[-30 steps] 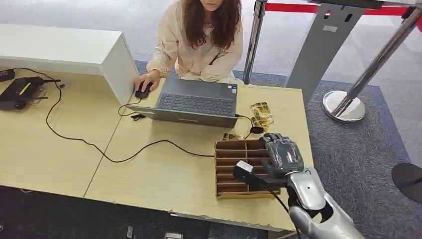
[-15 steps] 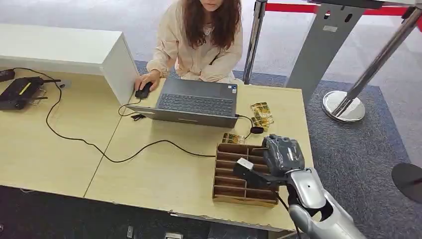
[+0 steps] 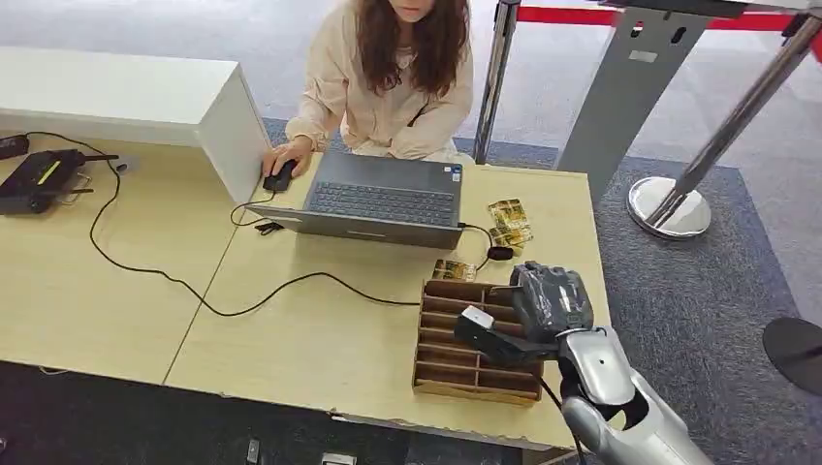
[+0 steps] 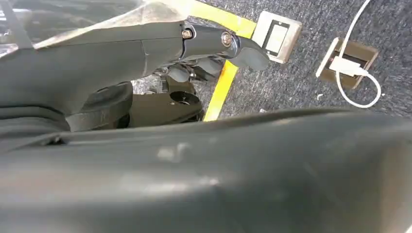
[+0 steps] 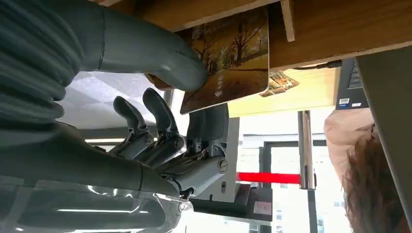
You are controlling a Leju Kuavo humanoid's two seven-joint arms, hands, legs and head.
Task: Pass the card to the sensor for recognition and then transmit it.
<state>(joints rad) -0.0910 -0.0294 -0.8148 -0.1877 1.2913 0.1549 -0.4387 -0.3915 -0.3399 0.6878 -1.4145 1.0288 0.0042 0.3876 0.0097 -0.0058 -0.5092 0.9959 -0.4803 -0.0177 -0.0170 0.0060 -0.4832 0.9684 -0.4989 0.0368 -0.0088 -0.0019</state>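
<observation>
Right hand pinching card between thumb and fingers at rack; lifting straight advisable. Left hand hanging, fingers open.

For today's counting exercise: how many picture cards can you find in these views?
At least 4: one pinched by the right hand (card); two beside the laptop; one behind the wooden organizer. Others may be hidden.

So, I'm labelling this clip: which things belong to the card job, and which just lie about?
Job:
right hand
card pinched in it
wooden card rack
loose cards by the laptop

Lying about:
laptop
mouse
black cable
black device
</observation>
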